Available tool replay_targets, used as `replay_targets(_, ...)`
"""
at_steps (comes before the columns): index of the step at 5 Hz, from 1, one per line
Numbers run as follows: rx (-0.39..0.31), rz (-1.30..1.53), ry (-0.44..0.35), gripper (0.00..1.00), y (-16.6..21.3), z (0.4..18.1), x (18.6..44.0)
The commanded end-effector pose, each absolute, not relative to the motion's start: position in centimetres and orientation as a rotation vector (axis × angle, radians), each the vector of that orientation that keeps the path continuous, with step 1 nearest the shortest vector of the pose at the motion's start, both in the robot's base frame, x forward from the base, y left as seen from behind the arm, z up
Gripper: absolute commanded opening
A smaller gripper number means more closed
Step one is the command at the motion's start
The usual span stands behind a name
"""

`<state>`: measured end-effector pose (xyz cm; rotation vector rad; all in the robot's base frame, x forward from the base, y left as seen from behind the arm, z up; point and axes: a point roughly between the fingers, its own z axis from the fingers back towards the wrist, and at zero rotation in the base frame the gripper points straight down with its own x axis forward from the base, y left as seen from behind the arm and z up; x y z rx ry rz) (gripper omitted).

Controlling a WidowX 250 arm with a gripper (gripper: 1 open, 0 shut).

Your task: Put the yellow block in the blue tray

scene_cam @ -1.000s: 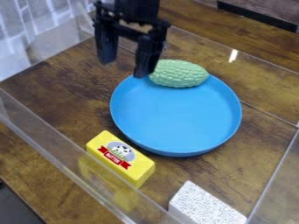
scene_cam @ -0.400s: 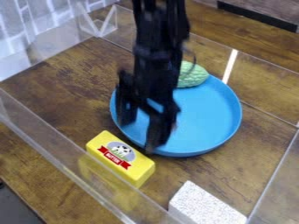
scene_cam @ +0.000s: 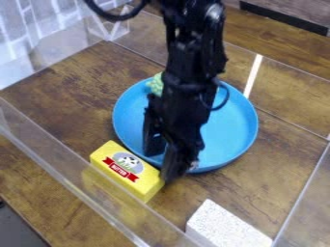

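Since the earlier frame, the arm has come down from the upper part of the frame toward the lower centre, and its gripper [scene_cam: 169,160] now hangs at the near rim of the blue tray [scene_cam: 233,135], just beside the right end of the yellow block [scene_cam: 125,169]. Both tray and block sit slightly further left than before. Whether the dark fingers touch or hold the block cannot be told; how far apart they stand is not clear either. A green bumpy lump [scene_cam: 158,85] is mostly hidden behind the arm. At bottom right lies a white speckled block [scene_cam: 230,224] on the wooden table [scene_cam: 77,101].
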<state>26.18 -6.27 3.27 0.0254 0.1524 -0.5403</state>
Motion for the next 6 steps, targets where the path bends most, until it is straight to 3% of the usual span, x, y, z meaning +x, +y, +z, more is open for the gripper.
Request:
replay_targets(1,0.032,-0.572,0.067,0.0,-6.3,5.8,27.8)
replay_targets(3,0.016,-0.414,0.083,0.0,-4.2,5.5,26.7)
replay_targets(6,0.007,-0.442,0.093,0.0,-4.5,5.2,25.9)
